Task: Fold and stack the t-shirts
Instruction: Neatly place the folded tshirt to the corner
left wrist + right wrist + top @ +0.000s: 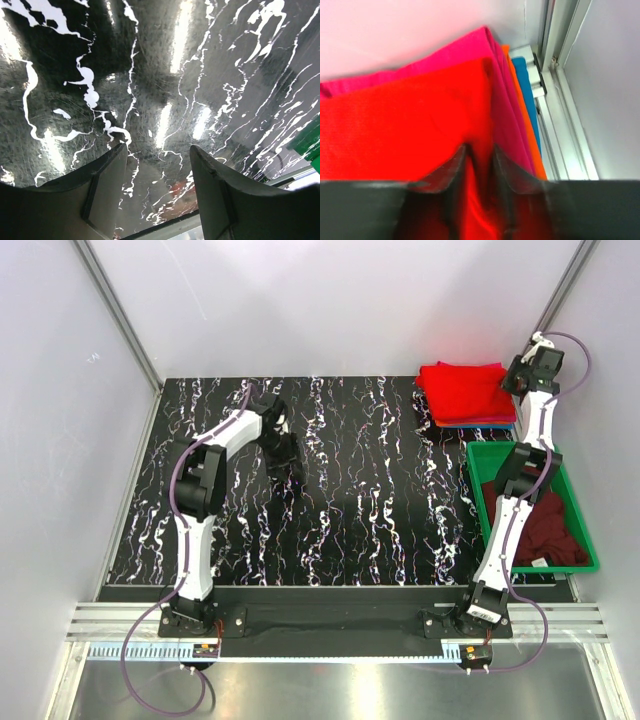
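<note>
So, right hand (479, 152) pinches the folded red t-shirt (395, 125); left hand (157, 150) hangs partly open and empty over the desk (210, 70).

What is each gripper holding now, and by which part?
Left gripper holds nothing. Right gripper seems to pinch the red shirt at a fold near one edge.
</note>
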Robot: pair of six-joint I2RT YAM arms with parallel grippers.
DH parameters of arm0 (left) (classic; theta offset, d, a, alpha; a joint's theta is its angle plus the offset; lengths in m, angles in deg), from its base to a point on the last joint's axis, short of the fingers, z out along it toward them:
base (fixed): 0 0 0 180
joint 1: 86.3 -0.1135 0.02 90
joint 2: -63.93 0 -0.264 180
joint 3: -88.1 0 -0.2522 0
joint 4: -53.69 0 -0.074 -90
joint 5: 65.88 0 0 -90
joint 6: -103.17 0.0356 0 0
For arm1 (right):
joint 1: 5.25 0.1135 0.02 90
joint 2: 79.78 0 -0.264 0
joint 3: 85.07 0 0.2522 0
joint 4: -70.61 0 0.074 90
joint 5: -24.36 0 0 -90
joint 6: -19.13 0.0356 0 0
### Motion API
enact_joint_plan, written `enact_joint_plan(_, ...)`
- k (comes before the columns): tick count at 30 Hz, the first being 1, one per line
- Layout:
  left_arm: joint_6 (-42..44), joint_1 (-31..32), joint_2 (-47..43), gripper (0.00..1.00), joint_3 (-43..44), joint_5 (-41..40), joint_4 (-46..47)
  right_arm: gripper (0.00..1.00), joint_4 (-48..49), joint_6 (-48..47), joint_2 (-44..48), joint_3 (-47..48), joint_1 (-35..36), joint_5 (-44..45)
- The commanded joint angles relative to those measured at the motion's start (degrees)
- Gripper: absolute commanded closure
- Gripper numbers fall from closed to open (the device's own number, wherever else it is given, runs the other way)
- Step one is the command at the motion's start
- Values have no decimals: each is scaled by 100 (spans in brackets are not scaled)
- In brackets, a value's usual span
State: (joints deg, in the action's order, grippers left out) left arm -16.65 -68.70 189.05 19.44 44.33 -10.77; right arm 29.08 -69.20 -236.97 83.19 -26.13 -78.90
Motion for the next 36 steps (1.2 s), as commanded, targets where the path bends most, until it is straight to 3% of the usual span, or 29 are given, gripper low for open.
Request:
enact_joint_plan(1, 20, 24, -23, 42, 410, -26, -194, 60, 807, 394, 451, -68, -56, -45)
enact_joint_plan(3, 47, 24, -31, 42, 533, 1, -300, 35, 913, 526, 670, -235, -56, -72)
enact_joint_plan(4, 73, 24, -49, 42, 595, 10, -318, 18, 922, 684, 732, -271, -56, -89)
enact_joint_plan(7, 91, 6, -58, 41, 964, 10, -484, 13, 713, 1035, 1022, -411, -39, -142)
enact_joint_plan(8, 82, 6, -67, 41, 1086, 18, -502, 1, 659, 1133, 1119, -490, -30, -99)
enact_joint_plan(13, 47, 6, -251, 41, 1088, 150, -362, 0, 370, 1257, 1865, -1298, 189, 368)
enact_joint_plan(20, 91, -20, -462, 41, 833, 413, -160, 0, -580, 1624, 1779, -912, 690, -148)
enact_joint_plan(22, 99, -29, -506, 41, 772, 449, -116, 5, -398, 1950, 1919, -1479, 743, -676)
enact_joint_plan(27, 152, -55, -629, 41, 710, 449, -98, 8, 166, 2329, 2323, -2810, 718, -784)
enact_joint_plan(29, 179, -55, -682, 41, 588, 388, -81, 12, 447, 2443, 2298, -2829, 595, -827)
enact_joint_plan(31, 161, -47, -796, 41, 412, 387, 76, 17, 483, 2757, 1896, -2244, 323, -1081)
enact_joint_plan(33, 109, -47, -849, 41, 166, 414, 174, 39, 500, 3127, 1369, -1628, 51, -1660)
enact_joint_plan(36, 29, -47, -893, 42, 25, 467, 244, 66, 1541, 3725, 1164, -1685, -56, -2408)
